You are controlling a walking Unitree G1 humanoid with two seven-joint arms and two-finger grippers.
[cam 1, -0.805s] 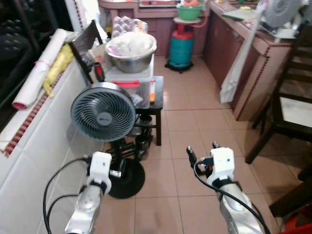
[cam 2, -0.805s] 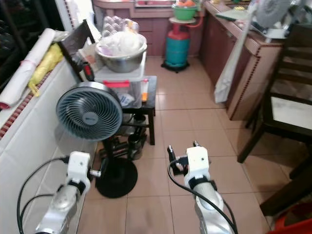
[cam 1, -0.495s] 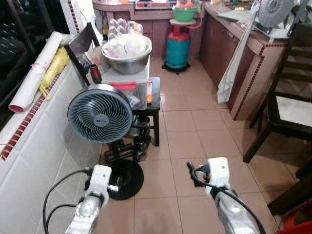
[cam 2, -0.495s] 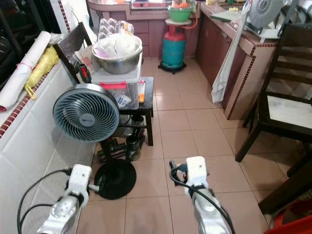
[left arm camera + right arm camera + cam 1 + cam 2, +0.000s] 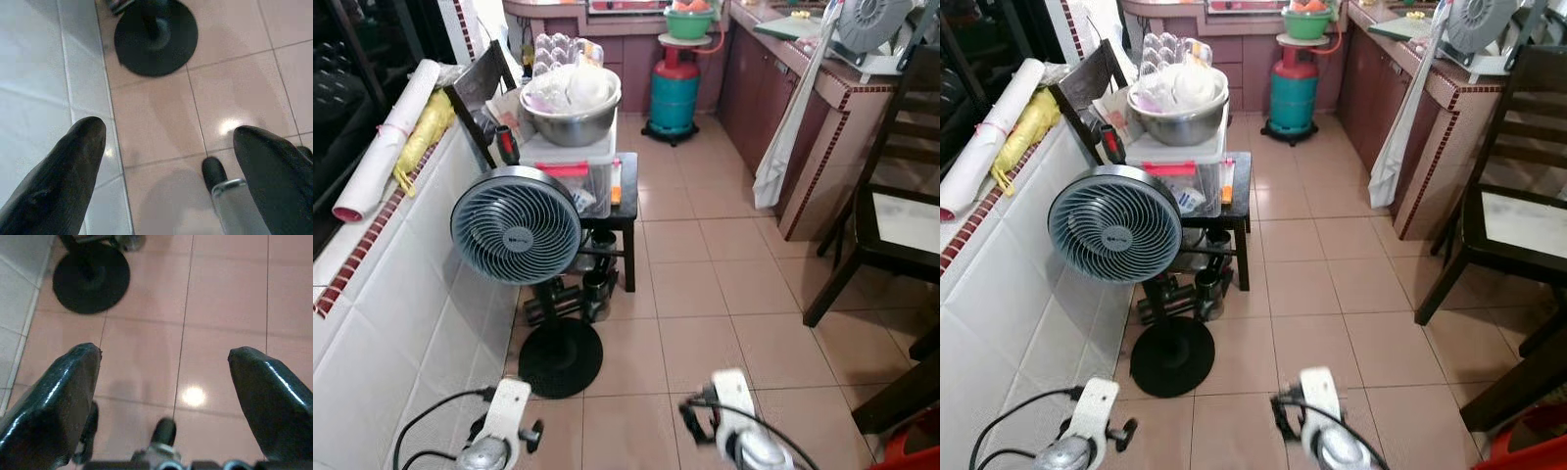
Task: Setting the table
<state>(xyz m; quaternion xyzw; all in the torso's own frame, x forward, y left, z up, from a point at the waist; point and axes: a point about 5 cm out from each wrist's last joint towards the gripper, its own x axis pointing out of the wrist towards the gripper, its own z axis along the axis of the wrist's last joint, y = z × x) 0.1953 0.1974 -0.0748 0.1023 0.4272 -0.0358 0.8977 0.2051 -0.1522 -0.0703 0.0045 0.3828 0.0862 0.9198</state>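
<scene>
1. Left wrist view: the left end effector [image 5: 168, 171] is held wide open and empty above the tiled floor [image 5: 234, 93].
2. The right end effector [image 5: 164, 396] is likewise spread wide, empty.
3. A fan [image 5: 516, 226] is seen ahead of both, its round base [image 5: 91, 281] just beyond the fingertips.
4. A steel bowl [image 5: 572, 102] is set further ahead, on a plastic box [image 5: 578, 171].

The floor tiles [image 5: 225, 298] under the right pincer [image 5: 166, 396] were smooth and glossy, throwing back a bright lamp glint. Its fingers [image 5: 54, 396] looked like shiny black plastic; the left pincer's [image 5: 168, 169] were duller, finely textured. Ahead, the fan base [image 5: 155, 36] was matt black, the bowl [image 5: 570, 110] brushed metal.
</scene>
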